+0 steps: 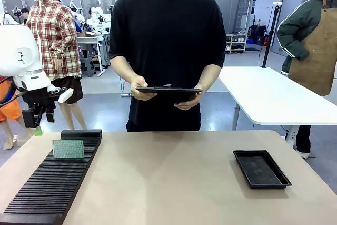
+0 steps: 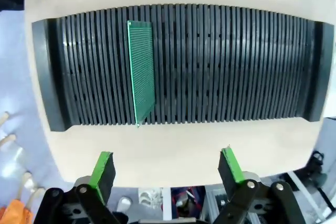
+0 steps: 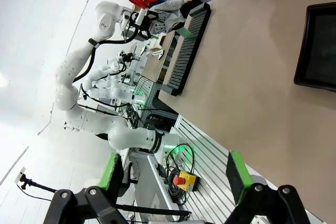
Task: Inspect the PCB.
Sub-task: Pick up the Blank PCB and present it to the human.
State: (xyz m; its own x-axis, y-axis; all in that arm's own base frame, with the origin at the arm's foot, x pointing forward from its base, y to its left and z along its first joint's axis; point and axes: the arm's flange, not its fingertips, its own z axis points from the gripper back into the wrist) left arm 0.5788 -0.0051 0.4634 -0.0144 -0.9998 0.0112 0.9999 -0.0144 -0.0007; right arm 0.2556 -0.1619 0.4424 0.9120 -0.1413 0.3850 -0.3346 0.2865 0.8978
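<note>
The PCB [image 1: 68, 148] is a thin green board standing on edge in a slot near the far end of a black slotted rack [image 1: 50, 188] on the left of the table. From the left wrist view, the PCB [image 2: 142, 72] stands upright in the rack [image 2: 220, 66], well beyond my fingers. My left gripper [image 1: 36, 125] hangs above the table's far left corner, up and to the left of the board. It is open [image 2: 167, 166] with nothing between its green pads. My right gripper [image 3: 173, 174] is open and empty, off the table's side.
A shallow black tray [image 1: 261, 168] lies on the right of the table, also visible as the tray [image 3: 317, 45] in the right wrist view. A person stands at the far edge holding a dark clipboard [image 1: 169, 91] in both hands. A white table [image 1: 274, 98] stands behind.
</note>
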